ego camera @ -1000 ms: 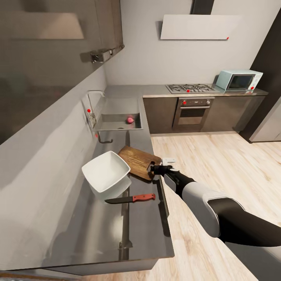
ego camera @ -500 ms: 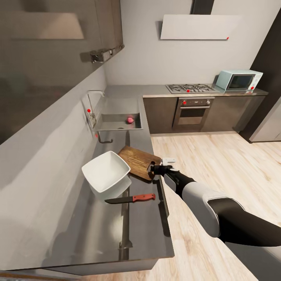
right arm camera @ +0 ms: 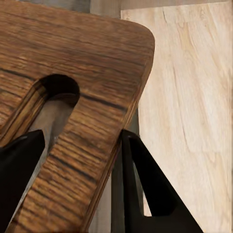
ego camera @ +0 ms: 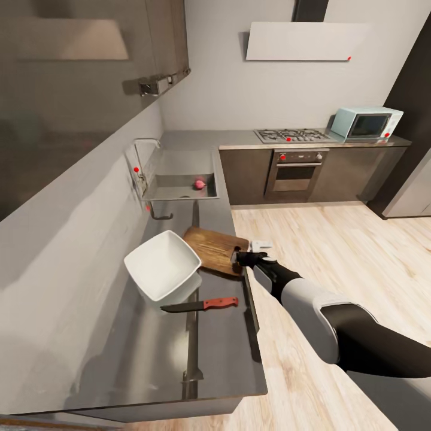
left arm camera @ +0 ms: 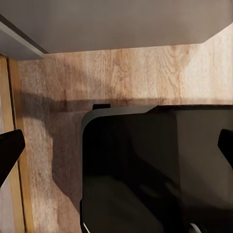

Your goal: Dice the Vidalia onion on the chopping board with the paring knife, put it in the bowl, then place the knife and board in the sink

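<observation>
At frame centre, right gripper (ego camera: 235,258) jaws grip the chopping board (ego camera: 214,249) slotted end on the counter (ego camera: 221,341); left jaws state cannot be told

The bowl (ego camera: 161,264) hides one corner of the chopping board (ego camera: 216,248); the right wrist view crops the board's far end.

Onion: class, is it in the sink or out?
In. The onion lies inside the sink basin, far from the board that the right gripper grips.
</observation>
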Motion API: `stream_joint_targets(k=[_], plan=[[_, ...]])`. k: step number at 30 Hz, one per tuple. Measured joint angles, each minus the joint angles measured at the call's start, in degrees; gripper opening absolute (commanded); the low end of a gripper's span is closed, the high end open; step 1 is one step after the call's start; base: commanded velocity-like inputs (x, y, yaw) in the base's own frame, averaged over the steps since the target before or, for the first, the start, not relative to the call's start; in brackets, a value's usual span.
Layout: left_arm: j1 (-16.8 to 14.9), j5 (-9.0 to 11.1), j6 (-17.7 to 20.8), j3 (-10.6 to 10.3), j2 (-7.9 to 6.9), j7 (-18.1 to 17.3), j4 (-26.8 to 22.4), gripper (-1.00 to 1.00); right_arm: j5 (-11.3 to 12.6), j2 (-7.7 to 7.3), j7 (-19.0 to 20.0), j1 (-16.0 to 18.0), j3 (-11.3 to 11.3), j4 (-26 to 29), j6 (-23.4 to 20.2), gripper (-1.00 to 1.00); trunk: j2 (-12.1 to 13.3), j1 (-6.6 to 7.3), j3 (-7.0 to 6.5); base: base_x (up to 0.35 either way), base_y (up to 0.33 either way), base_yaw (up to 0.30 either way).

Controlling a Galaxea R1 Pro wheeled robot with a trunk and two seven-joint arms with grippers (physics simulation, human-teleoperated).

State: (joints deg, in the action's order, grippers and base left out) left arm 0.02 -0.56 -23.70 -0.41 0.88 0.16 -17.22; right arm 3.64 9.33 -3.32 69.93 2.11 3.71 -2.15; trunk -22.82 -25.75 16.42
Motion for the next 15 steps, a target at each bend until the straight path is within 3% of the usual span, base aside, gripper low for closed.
stream_joint_targets(k=[8,9,15], plan=[[0.0,0.0,0.0,0.0,0.0,0.0,0.0,1.0,0.0,-0.12,-0.8,0.0,0.0,2.3,-0.1,-1.0,0.0,0.0,0.0,0.0,0.0,0.0],[0.0,0.0,0.0,0.0,0.0,0.0,0.0,1.0,-0.2,-0.13,-2.8,0.0,-0.5,3.0,-0.1,-1.0,0.0,0.0,0.0,0.0,0.0,0.0],[0.0,0.0,0.0,0.0,0.0,0.0,0.0,1.0,0.1,-0.06,-4.5,0.0,0.2,5.1,-0.9,-1.0,0.0,0.0,0.0,0.0,0.0,0.0]])
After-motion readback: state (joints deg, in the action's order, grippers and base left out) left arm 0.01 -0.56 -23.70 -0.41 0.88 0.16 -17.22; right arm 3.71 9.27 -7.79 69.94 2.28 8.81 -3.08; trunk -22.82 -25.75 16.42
